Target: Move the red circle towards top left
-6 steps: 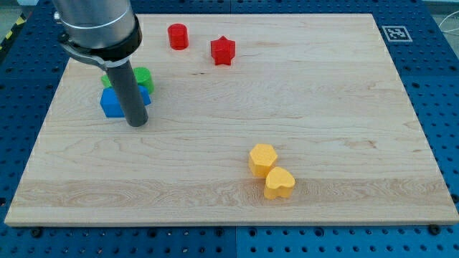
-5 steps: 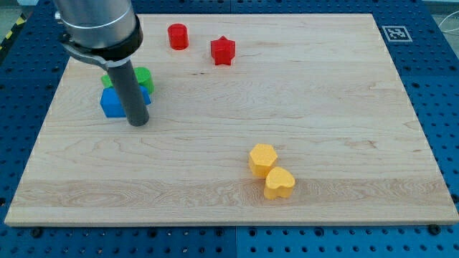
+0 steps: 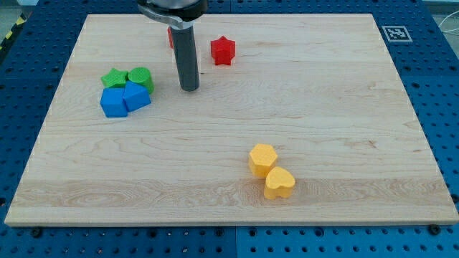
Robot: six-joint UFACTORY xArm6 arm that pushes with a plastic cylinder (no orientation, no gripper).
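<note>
Bright, even overhead light; sharp focus throughout. Blocks cast only faint, short shadows on the bench (image 3: 323,107). No glare, no visible edge distortion.

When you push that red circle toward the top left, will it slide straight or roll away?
The red circle, mostly hidden behind my rod, looks like a short cylinder standing on its flat end, so it should slide, not roll. The round side may slip off my tip if pushed off-centre. It looks small and probably light on the smooth board.

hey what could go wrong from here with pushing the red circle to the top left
My tip sits below the red circle, which my rod mostly hides, so contact is hard to judge. Pushing from here would likely send it off the board's top edge rather than left. Swinging right to get behind it could bump the red star.
</note>
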